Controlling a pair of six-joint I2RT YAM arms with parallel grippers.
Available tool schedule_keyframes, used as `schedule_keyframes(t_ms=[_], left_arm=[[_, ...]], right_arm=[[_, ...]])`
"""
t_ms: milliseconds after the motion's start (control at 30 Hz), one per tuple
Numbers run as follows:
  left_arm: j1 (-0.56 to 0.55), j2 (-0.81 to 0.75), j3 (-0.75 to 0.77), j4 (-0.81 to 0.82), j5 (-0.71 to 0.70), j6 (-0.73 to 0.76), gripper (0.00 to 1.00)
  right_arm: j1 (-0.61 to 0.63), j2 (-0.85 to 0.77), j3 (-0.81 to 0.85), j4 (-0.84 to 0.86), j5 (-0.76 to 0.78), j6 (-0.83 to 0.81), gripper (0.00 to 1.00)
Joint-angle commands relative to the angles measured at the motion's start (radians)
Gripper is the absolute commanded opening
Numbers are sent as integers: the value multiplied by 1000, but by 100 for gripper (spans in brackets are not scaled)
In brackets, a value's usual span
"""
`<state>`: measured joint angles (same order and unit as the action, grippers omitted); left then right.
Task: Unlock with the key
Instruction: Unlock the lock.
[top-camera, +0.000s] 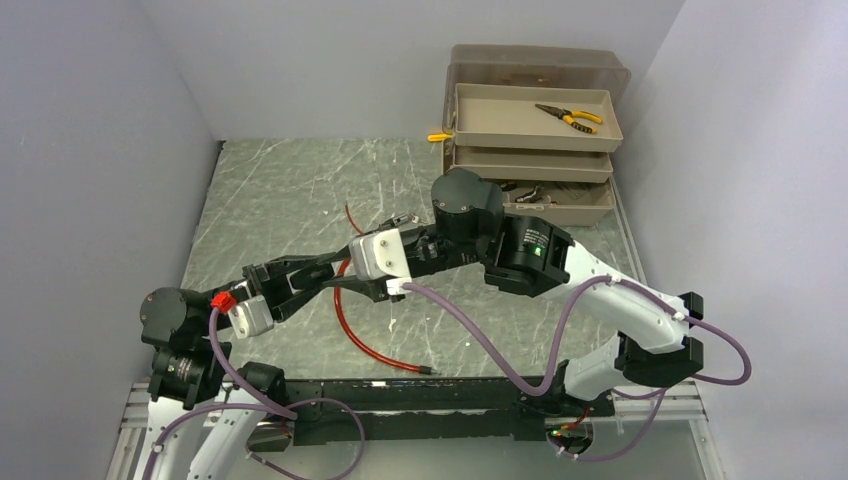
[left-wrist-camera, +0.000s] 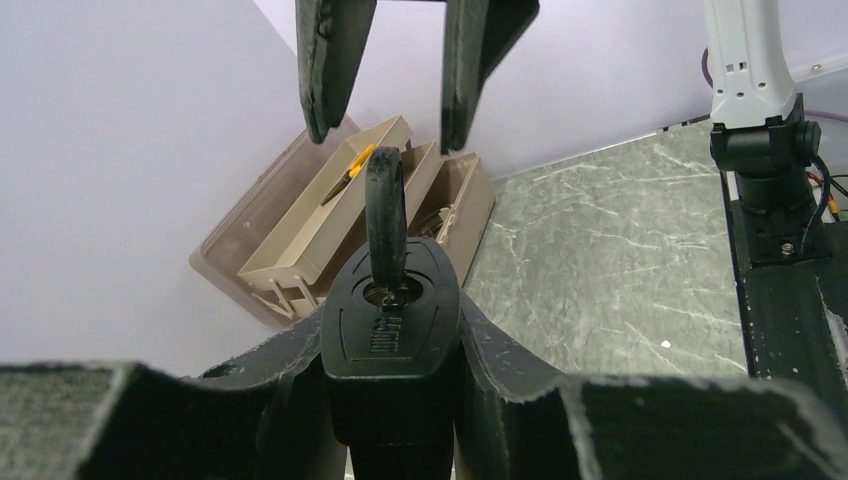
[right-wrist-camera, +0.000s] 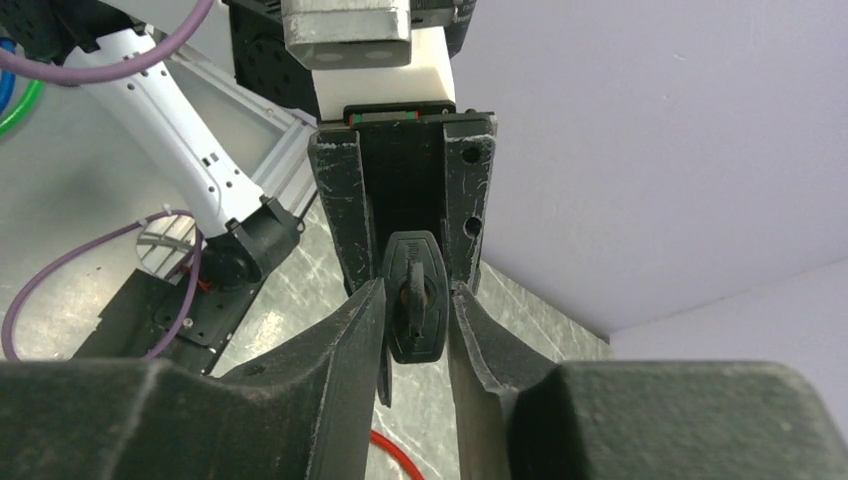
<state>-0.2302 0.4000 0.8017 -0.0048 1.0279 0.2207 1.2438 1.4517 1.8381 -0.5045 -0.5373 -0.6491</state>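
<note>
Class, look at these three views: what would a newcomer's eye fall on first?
At the centre, a black padlock is clamped in the left gripper, a key standing in its keyhole. The jaws of the right gripper flank the key's head, open. At the far right corner stands a tan tiered toolbox holding yellow-handled pliers.

The left arm (top-camera: 190, 325) is reaching high toward the middle, and the left gripper (left-wrist-camera: 395, 350) is clamping the padlock (left-wrist-camera: 392, 320) between its fingers. The right arm (top-camera: 600, 290) is bending in from the right to face it tip to tip. The right gripper (right-wrist-camera: 414, 295) is holding its fingers parted on either side of the key (left-wrist-camera: 386, 205), with gaps showing.
</note>
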Motion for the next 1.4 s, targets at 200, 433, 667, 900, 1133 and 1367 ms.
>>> schedule_keyframes(t_ms=[200, 433, 667, 900, 1133, 1367], left_arm=[[-2, -12, 42, 73, 7, 30, 0], [-2, -13, 45, 68, 5, 41, 0], [-3, -14, 50, 74, 6, 40, 0], [-3, 2, 69, 104, -11, 22, 0], [-3, 10, 88, 95, -77, 90, 0], [-3, -10, 82, 101, -148, 222, 0]], right_arm=[[-12, 37, 84, -23, -68, 17, 29], [-18, 69, 120, -74, -84, 15, 19], [-25, 64, 91, -65, -76, 16, 0], [-24, 104, 64, -131, -2, -22, 0], [-34, 97, -75, 18, 163, 110, 0], [-44, -15, -345, 400, 267, 396, 0]])
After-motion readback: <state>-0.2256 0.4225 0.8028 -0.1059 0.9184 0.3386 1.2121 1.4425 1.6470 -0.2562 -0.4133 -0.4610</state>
